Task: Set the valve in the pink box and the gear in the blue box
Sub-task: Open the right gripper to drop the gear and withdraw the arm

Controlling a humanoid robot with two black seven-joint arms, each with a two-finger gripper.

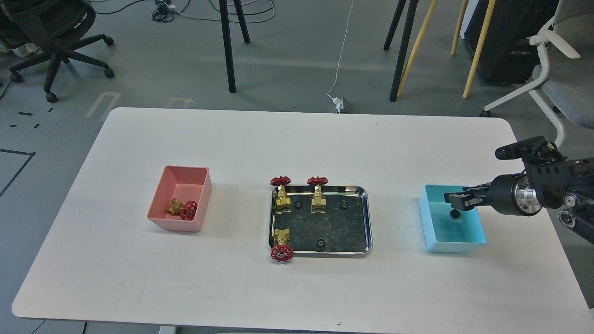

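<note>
My right gripper [458, 200] hangs over the blue box [473, 239] at the table's right, its fingers slightly apart and empty. A tiny black gear [455, 214] is just below the fingertips inside the blue box, apart from them. The pink box [200, 197] at the left holds one valve [184, 209] lying on its side. Three more valves stand or lie at the steel tray: two at its back edge [281, 194] [318, 194] and one at its front left corner [281, 246]. Three gears [299, 204] [344, 204] [320, 243] lie in the tray. My left gripper is out of view.
The shiny steel tray [369, 222] sits at the table's middle between the two boxes. The white table [297, 144] is bare behind the tray. Chairs, stand legs and cables are on the floor beyond the far edge.
</note>
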